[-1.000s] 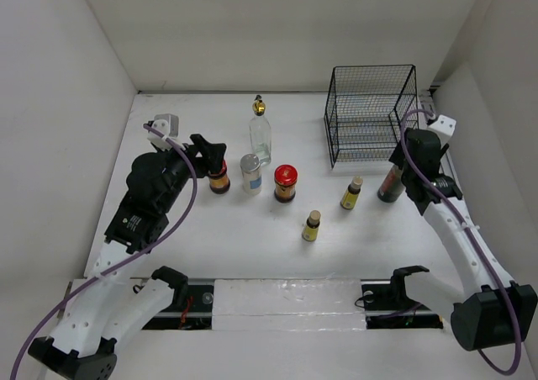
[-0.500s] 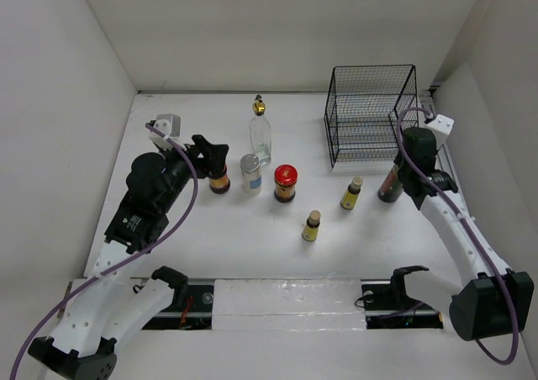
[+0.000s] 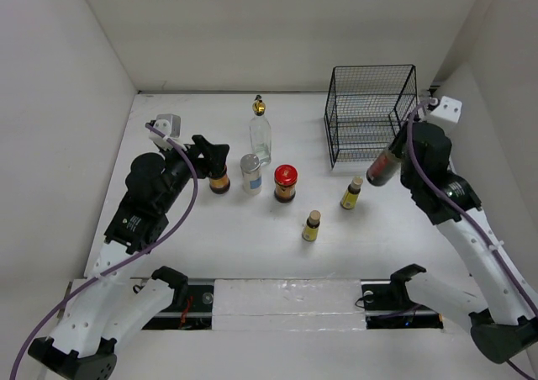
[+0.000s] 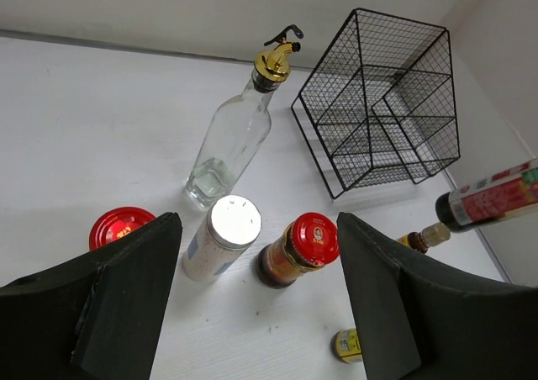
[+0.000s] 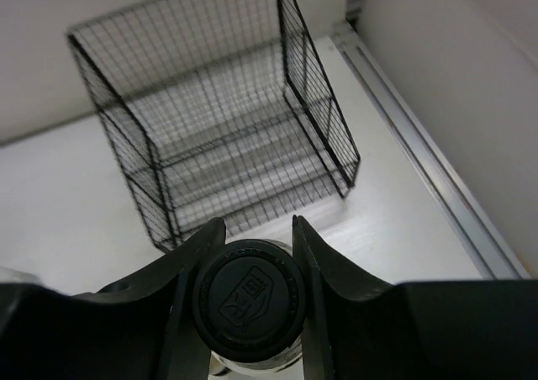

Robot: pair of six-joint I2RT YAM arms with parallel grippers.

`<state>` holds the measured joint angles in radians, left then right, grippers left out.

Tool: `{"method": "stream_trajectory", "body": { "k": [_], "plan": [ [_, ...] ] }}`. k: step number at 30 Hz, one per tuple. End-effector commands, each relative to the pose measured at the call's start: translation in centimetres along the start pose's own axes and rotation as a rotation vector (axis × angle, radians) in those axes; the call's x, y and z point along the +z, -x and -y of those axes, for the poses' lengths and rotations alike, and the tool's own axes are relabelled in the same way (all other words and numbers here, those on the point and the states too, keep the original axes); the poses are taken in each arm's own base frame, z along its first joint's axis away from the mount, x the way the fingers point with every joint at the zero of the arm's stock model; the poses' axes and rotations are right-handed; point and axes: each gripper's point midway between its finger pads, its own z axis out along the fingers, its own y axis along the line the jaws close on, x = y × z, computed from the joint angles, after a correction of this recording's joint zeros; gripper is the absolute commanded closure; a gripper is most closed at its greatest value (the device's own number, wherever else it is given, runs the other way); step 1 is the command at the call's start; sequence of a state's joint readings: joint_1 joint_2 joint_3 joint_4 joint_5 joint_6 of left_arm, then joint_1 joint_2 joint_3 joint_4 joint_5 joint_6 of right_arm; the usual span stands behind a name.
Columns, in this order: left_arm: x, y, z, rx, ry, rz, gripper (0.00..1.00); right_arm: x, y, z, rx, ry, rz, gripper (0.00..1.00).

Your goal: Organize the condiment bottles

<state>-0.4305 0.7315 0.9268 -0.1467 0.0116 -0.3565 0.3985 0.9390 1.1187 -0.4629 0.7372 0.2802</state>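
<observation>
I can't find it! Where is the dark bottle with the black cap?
In the top view the dark bottle is on the right, tilted in the jaws of the right gripper, just in front of the wire basket.

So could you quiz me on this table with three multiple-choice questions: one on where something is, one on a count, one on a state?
1. Where is the dark black-capped bottle?
A) inside the wire basket
B) held off the table by the right gripper
C) lying beside the left arm

2. How many red-lidded jars are out?
A) one
B) two
C) four

3. How is the tall clear bottle sitting?
A) upright
B) tipped on its side
C) upside down

Answers:
1 B, the fingers clasp its black cap and it hangs tilted.
2 B, two red lids show in the left wrist view.
3 A, its base is on the table with the gold cap on top.
</observation>
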Motion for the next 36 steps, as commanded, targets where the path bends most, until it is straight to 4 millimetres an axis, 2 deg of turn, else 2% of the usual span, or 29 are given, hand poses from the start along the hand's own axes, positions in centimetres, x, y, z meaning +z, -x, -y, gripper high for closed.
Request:
{"method": "stream_trajectory", "body": {
  "k": [1, 4, 5, 6, 8, 11, 12, 13, 14, 16, 18, 19, 20, 23, 26, 31, 33, 36],
  "plan": [
    [-0.1, 1.3, 0.9, 0.008, -0.042, 0.051, 0.30, -2.6, 10.5, -1.5, 0.174, 0.097, 0.240, 0.82],
    [-0.1, 1.3, 0.9, 0.008, -0.042, 0.051, 0.30, -1.9, 13.0, -3.8, 0.141, 0.164, 0.269, 0.82],
    [-0.4, 1.6, 1.0, 0.008, -0.046, 0.060, 0.30, -2.3, 15.2, -4.1, 0.156, 0.170, 0.303, 0.82],
    [-0.4, 1.6, 1.0, 0.008, -0.046, 0.060, 0.30, -1.0, 15.1, -5.2, 0.112, 0.163, 0.295, 0.82],
    [-0.4, 1.6, 1.0, 0.008, -0.046, 0.060, 0.30, 0.4, 16.2, -5.2, 0.099, 0.121, 0.312, 0.83],
    [-0.4, 1.5, 1.2, 0.009, -0.058, 0.055, 0.30, 2.9, 18.3, -6.4, 0.081, 0.120, 0.338, 0.85],
    [-0.3, 1.3, 1.1, 0.009, -0.058, 0.055, 0.30, 3.0, 19.9, -6.5, 0.099, 0.133, 0.369, 0.85],
    [-0.3, 1.2, 1.3, 0.009, -0.066, 0.052, 0.30, 4.7, 19.7, -7.6, 0.072, 0.144, 0.360, 0.85],
    [-0.3, 1.2, 1.3, 0.009, -0.066, 0.052, 0.30, 5.4, 20.1, -8.4, 0.065, 0.175, 0.362, 0.85],
    [-0.6, 1.5, 1.4, 0.009, -0.070, 0.061, 0.30, 7.1, 21.6, -9.0, 0.063, 0.167, 0.383, 0.86],
    [-0.6, 1.5, 1.4, 0.009, -0.070, 0.062, 0.30, 7.9, 22.4, -9.3, 0.047, 0.164, 0.383, 0.88],
    [-0.6, 1.5, 1.4, 0.009, -0.070, 0.062, 0.30, 7.7, 23.9, -8.8, 0.054, 0.154, 0.416, 0.88],
    [-0.6, 1.5, 1.4, 0.009, -0.070, 0.062, 0.30, 8.7, 23.6, -9.3, 0.033, 0.149, 0.403, 0.88],
    [-0.7, 1.4, 1.5, 0.009, -0.079, 0.058, 0.30, 9.7, 24.9, -9.0, 0.036, 0.140, 0.418, 0.89],
    [-0.7, 1.4, 1.5, 0.009, -0.079, 0.058, 0.30, 11.0, 25.3, -7.7, 0.022, 0.105, 0.420, 0.89],
    [-0.7, 1.4, 1.5, 0.009, -0.079, 0.058, 0.30, 13.1, 25.5, -7.2, 0.023, 0.096, 0.422, 0.90],
    [-0.7, 1.4, 1.5, 0.009, -0.079, 0.058, 0.30, 13.7, 25.8, -6.4, 0.028, 0.076, 0.435, 0.90],
    [-0.7, 1.4, 1.5, 0.009, -0.079, 0.058, 0.30, 14.8, 25.5, -6.5, 0.027, 0.076, 0.439, 0.90]
  ]
}}
